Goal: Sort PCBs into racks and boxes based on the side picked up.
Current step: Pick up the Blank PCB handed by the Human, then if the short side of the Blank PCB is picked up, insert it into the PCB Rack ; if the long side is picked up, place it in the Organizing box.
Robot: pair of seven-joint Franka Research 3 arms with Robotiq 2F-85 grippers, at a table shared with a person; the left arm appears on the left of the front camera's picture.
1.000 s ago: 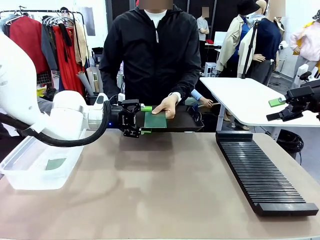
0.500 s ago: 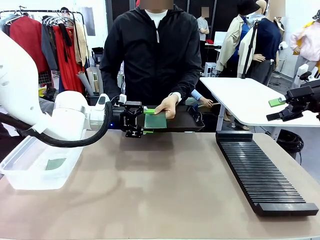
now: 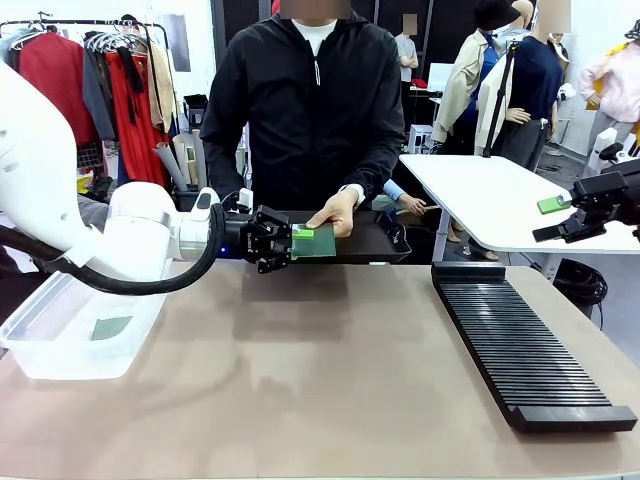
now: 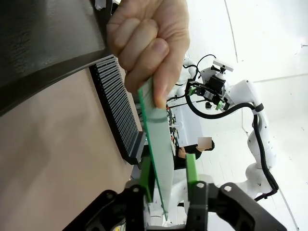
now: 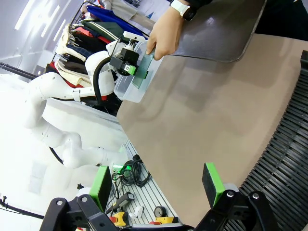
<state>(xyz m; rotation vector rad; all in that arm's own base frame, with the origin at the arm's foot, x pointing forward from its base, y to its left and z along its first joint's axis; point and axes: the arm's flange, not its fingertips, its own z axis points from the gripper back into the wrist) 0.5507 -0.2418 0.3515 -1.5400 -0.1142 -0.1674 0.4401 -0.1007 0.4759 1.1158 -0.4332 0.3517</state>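
Fingers (image 4: 191, 169) closely flank PCB (image 4: 161, 154); hand (image 4: 144, 43) holds it.

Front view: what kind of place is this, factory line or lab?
Probably a robot lab or demo floor, not a factory line: a clothes rack stands behind the tan table, dressed mannequins stand by a white table, and a person's hand holds out a PCB.
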